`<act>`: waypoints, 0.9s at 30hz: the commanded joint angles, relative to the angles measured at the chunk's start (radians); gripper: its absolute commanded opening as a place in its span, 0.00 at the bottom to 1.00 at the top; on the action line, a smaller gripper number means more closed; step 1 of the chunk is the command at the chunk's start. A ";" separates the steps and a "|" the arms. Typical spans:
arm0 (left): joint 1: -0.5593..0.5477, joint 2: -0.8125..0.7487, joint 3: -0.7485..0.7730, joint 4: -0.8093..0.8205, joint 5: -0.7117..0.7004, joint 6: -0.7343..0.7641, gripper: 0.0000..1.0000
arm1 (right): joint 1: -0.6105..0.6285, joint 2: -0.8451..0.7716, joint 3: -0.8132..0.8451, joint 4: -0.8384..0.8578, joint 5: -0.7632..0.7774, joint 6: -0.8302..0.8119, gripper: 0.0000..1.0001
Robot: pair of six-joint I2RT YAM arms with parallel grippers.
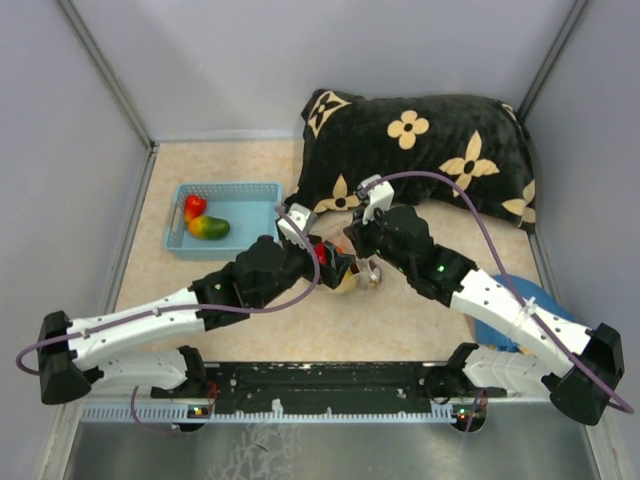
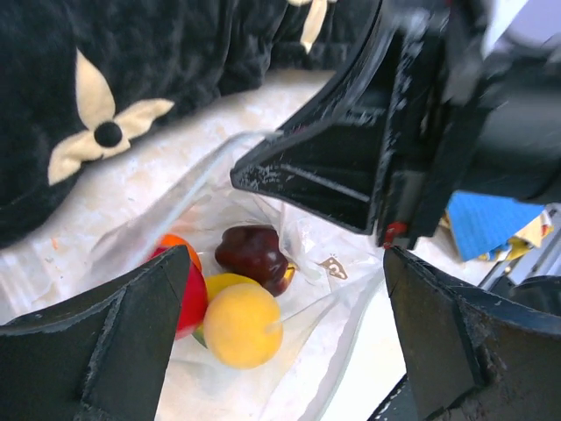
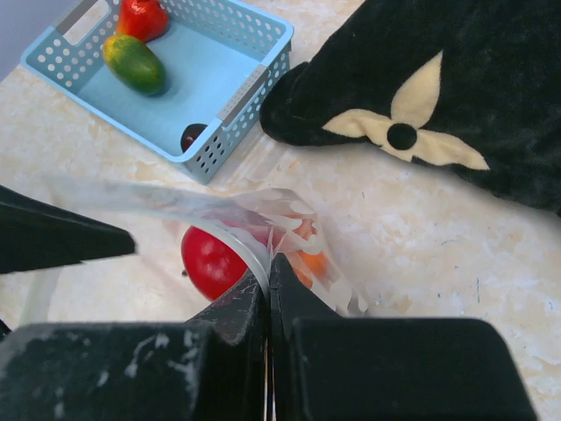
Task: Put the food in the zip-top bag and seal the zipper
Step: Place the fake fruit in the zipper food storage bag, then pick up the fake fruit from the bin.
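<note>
Pinching the zip-top bag [image 3: 202,210] at its rim, right gripper [image 3: 268,279] pressed together, bag fanning toward 11 o'clock, left gripper [image 2: 285,263] spread wide, food [image 2: 241,324] in the bag between its fingers [image 2: 114,342].

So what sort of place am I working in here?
Probably a lab test cell, not a kitchen: plain grey panel walls box in the beige table, and the blue basket holds toy food beside a black flowered cushion.
</note>
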 commanded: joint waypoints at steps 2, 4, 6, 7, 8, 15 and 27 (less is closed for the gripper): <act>0.005 -0.081 0.088 -0.178 -0.013 -0.024 0.98 | 0.004 -0.026 -0.001 0.073 0.037 0.007 0.00; 0.013 -0.096 0.118 -0.240 -0.025 -0.030 0.99 | 0.004 -0.030 -0.004 0.071 0.048 0.004 0.00; 0.029 -0.107 0.144 -0.305 -0.052 -0.036 1.00 | 0.004 -0.033 -0.005 0.071 0.050 0.000 0.00; 0.042 -0.111 0.152 -0.335 -0.069 -0.041 1.00 | 0.004 -0.032 -0.006 0.070 0.052 -0.003 0.00; 0.060 -0.114 0.159 -0.362 -0.083 -0.050 1.00 | 0.003 -0.032 -0.006 0.072 0.052 -0.005 0.00; 0.360 -0.127 0.181 -0.543 0.008 -0.121 1.00 | 0.004 -0.039 -0.001 0.063 0.053 -0.031 0.00; 0.749 -0.018 0.192 -0.651 0.105 -0.218 1.00 | 0.004 -0.058 -0.025 0.086 0.053 -0.079 0.00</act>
